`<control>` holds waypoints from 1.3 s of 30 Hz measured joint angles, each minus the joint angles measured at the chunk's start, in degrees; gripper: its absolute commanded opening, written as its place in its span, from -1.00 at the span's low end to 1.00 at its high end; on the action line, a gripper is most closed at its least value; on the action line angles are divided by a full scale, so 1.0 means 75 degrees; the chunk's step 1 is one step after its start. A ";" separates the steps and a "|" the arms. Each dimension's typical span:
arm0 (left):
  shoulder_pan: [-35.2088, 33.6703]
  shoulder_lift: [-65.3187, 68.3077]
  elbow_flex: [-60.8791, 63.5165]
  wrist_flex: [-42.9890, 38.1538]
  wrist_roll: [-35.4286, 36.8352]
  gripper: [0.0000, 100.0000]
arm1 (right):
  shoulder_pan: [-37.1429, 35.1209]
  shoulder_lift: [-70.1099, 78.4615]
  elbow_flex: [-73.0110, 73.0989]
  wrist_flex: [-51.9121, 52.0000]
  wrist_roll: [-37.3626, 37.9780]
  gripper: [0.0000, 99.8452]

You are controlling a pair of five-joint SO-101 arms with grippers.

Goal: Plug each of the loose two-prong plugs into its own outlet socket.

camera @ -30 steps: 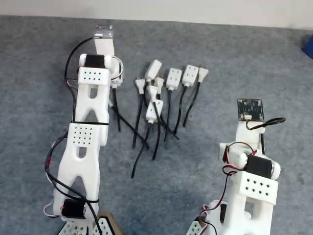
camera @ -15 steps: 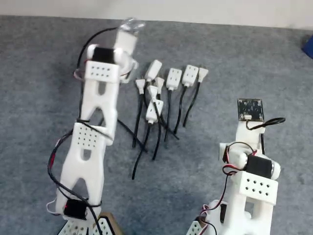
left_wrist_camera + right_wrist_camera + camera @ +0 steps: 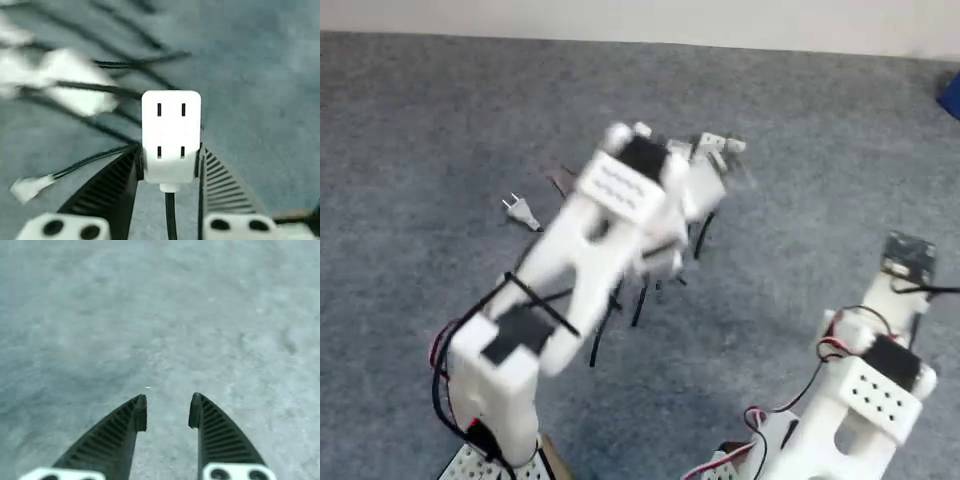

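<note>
My left gripper (image 3: 170, 150) is shut on a white outlet socket (image 3: 171, 130) with two pairs of slots, its black cord running down between the fingers. In the high view the left arm (image 3: 610, 215) slants across the pile of cords, covering most of it. Beyond its tip a white socket (image 3: 710, 148) and a white plug (image 3: 735, 147) show. One loose two-prong plug (image 3: 520, 211) lies apart on the carpet, to the left of the arm. My right gripper (image 3: 167, 412) is open over bare grey carpet, holding nothing.
Black cords (image 3: 642, 295) trail out from under the left arm toward the front. In the left wrist view, more white sockets (image 3: 75, 87) and cords lie on the carpet beyond the held socket. The right arm (image 3: 875, 385) stands at the front right. A blue object (image 3: 952, 92) sits at the right edge.
The left arm has swung from the far left across to the right, over the pile. A two-prong plug now shows where the arm was. The right arm shifted slightly right.
</note>
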 measured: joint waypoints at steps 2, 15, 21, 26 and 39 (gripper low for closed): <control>0.0445 -0.0610 0.1207 -0.0469 -0.0281 -0.99 | 0.0305 0.0000 0.0000 -0.0070 0.0000 -0.70; 0.1805 -0.1629 0.6318 -0.4243 -0.1055 -0.99 | 0.0844 0.0000 0.0258 -0.0188 0.0481 -0.70; 0.2379 -0.1700 0.6482 -0.4396 -0.1207 -0.89 | 0.0844 0.0000 0.0258 -0.0188 0.0481 -0.70; 0.2333 -0.1676 0.6423 -0.4372 -0.1231 -0.62 | 0.0844 0.0000 0.0258 -0.0188 0.0481 -0.70; 0.1032 -0.1606 0.4653 -0.2766 -0.1536 -0.64 | 0.0844 0.0000 0.0258 -0.0188 0.0481 -0.70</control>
